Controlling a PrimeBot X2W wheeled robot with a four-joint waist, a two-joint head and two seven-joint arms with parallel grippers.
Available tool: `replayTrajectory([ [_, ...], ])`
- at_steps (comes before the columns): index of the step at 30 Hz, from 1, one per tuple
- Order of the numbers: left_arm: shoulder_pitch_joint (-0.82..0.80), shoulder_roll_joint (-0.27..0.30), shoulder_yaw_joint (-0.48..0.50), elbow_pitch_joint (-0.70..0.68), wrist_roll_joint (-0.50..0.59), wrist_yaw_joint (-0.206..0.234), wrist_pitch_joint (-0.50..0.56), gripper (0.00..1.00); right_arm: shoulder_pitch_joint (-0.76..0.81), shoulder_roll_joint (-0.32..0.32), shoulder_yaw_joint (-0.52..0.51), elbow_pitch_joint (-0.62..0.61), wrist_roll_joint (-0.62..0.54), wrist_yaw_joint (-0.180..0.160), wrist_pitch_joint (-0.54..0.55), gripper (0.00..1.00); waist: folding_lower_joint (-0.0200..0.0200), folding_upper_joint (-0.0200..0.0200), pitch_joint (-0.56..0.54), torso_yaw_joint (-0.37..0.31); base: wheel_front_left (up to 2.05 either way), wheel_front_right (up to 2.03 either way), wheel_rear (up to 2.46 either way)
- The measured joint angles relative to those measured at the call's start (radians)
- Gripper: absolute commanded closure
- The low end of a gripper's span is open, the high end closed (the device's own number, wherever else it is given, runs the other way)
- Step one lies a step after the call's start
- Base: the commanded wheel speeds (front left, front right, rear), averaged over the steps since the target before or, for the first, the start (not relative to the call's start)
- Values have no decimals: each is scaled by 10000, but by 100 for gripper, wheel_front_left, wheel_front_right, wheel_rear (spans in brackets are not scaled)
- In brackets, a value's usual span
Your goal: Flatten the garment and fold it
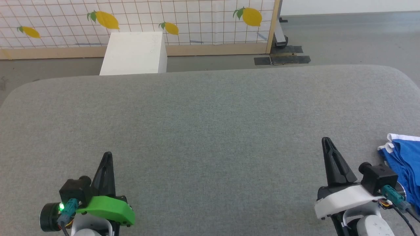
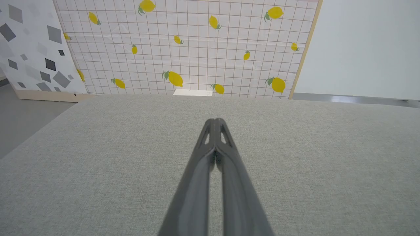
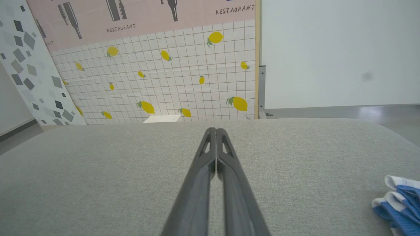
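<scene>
Head view takes in a broad grey fabric-covered counter (image 1: 210, 111) with rounded corners. The bright blue soft shorts with white hem trim (image 1: 405, 160) lie bunched in loose layers at its right edge, partly cut off by the frame. They sit just beside the right arm's wrist but apart from the fingertips. Judging by that heap, no flattening has been done, and the wide bare middle of the counter looks like the natural place to spread the cloth.

The left claw (image 1: 107, 154), on a green housing, sits low at the near left with its two long dark fingers pressed tip to tip and nothing between them. The right claw (image 1: 325, 140), on a white housing, is likewise closed to a point and has hold of nothing. The right wrist view shows the shorts off to the lower right of those shut fingers. Both claws point away across the counter and neither is aimed at the garment. The right arm seems the one better placed to reach it, though its fingers would first need to part.

Nothing here serves as a holder with contents. A plain white box (image 1: 134, 54) stands on the floor beyond the counter's far edge, in front of a lemon-printed grid panel (image 1: 203, 23). Whether the box opens or holds anything cannot be told.
</scene>
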Motion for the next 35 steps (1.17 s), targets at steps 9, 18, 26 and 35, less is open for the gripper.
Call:
replayTrajectory([
  [9,5,-25,-38,-127,88,23,182,100,1,0,-8,-121,-102,0,178,100,0,0,-30,-4,0,0,0],
  [18,12,-50,-79,-249,163,98,349,100,5,0,-13,-245,-261,0,360,100,0,0,-60,-9,0,0,0],
  [26,18,-75,-119,-389,272,115,523,100,43,0,-23,-372,-347,0,527,100,1,0,-88,-13,0,0,0],
  [35,47,-100,-171,-497,460,198,713,100,128,0,-35,-500,-443,0,702,100,0,0,-118,-17,0,0,0],
])
